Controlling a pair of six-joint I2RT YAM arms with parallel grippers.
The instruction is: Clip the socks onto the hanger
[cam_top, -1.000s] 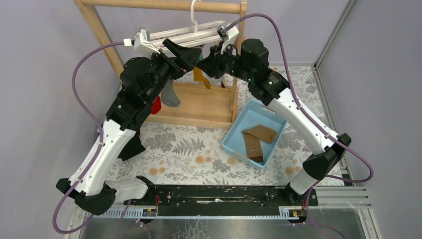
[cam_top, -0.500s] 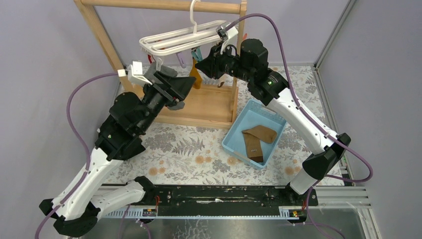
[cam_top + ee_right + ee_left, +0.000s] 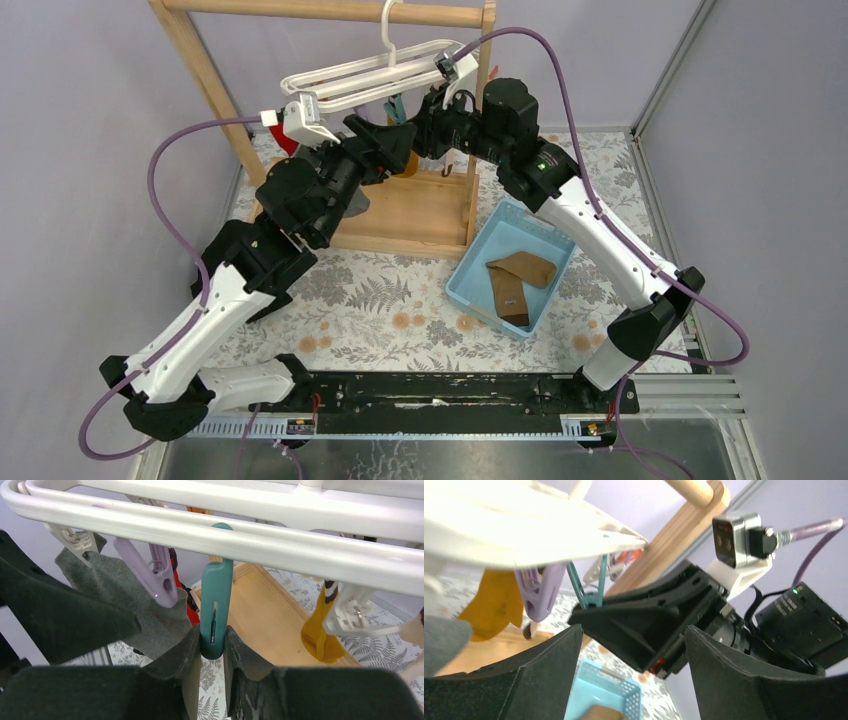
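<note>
The white hanger [image 3: 370, 75] hangs by its hook from the wooden rail. The two brown socks lie in the blue basket [image 3: 480, 262]: the tan one [image 3: 525, 268] over the darker one [image 3: 508, 298]. My right gripper [image 3: 213, 640] is shut on a teal clip [image 3: 215, 605] dangling from the hanger [image 3: 225, 535]. My left gripper [image 3: 631, 645] is open and empty, just below the hanger and facing the right gripper; the teal clip [image 3: 591, 587] shows above the black fingers. In the top view the left gripper [image 3: 400, 148] sits close beside the right one [image 3: 422, 122].
A grey sock [image 3: 120, 595], a purple clip [image 3: 150, 575], a white clip [image 3: 350, 615] and a mustard sock [image 3: 320, 630] hang on the hanger. The wooden stand's base [image 3: 410, 215] lies under the grippers. The floral mat [image 3: 370, 300] covers the table.
My left arm dropped down and left away from the hanger, then rose back up beside the right gripper. The right gripper has stayed on the teal clip.
</note>
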